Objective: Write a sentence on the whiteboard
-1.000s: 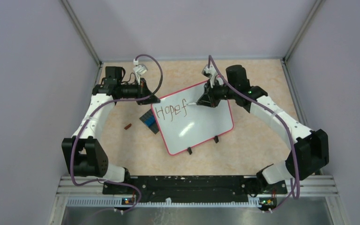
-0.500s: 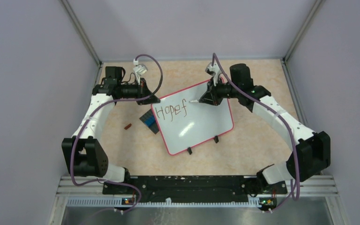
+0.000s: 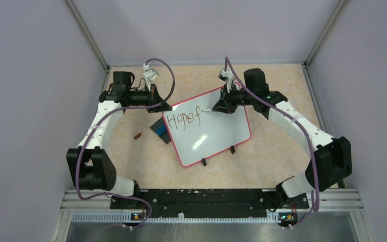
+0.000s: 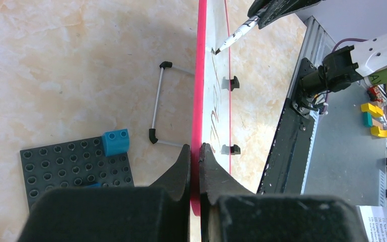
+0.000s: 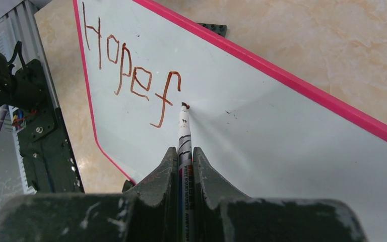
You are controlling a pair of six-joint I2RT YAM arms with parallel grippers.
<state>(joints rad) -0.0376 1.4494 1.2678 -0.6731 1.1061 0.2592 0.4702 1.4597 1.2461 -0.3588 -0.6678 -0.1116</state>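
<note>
The whiteboard (image 3: 221, 136), white with a pink frame, stands tilted mid-table. Red-brown writing (image 3: 183, 120) on it reads "Hopef"; this is the part of the sentence that shows, also seen in the right wrist view (image 5: 131, 75). My left gripper (image 3: 167, 107) is shut on the board's pink frame (image 4: 199, 101) at its far left corner, jaws either side of the edge (image 4: 195, 151). My right gripper (image 3: 221, 107) is shut on a white marker (image 5: 183, 131). The marker's tip touches the board (image 5: 282, 131) just right of the "f".
A dark studded baseplate (image 3: 159, 130) with a blue brick (image 4: 116, 142) lies behind the board's left edge. A small brown cap (image 3: 137, 135) lies on the table to the left. Two black feet (image 3: 203, 162) hold the board's near edge. A wire stand (image 4: 158, 103) props its back.
My right wrist shifted slightly right, then back; the marker tip stays just right of the "f". No new stroke shows. The left arm has not moved.
</note>
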